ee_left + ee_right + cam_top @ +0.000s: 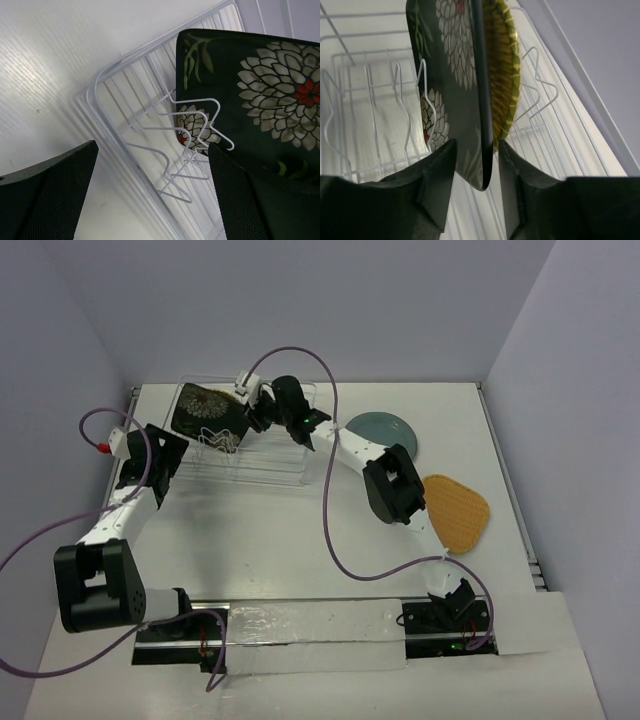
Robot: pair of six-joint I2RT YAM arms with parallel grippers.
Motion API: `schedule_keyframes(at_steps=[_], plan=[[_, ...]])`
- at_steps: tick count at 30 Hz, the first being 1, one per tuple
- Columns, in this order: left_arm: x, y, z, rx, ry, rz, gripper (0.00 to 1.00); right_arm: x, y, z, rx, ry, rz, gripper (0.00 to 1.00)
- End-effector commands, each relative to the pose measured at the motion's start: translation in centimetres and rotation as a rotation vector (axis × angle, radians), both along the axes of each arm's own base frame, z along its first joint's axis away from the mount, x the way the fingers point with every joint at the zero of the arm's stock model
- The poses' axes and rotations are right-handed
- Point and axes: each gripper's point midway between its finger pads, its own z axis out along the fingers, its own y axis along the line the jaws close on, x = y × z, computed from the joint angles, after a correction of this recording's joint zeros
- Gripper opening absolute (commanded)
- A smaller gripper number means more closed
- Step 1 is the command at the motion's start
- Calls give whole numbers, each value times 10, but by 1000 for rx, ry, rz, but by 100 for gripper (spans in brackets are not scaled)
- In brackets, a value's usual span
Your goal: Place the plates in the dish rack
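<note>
The right gripper is closing on the black plate upright in the dish rack, needing gentle, straight lowering beside the yellow plate.

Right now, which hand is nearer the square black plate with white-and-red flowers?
Right. The right hand is closing on the square black flowered plate by its edge; the left hand hovers open beside it over the clear dish rack.
</note>
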Motion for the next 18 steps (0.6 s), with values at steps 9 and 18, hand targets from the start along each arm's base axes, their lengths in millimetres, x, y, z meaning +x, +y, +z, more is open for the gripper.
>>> schedule_keyframes(at_steps=[9, 18], plan=[[33, -1, 5, -33, -56, -13, 99, 12, 1, 52, 43, -130, 2, 0], [39, -1, -4, -29, -33, -16, 99, 21, -1, 110, 108, -259, -65, 0]])
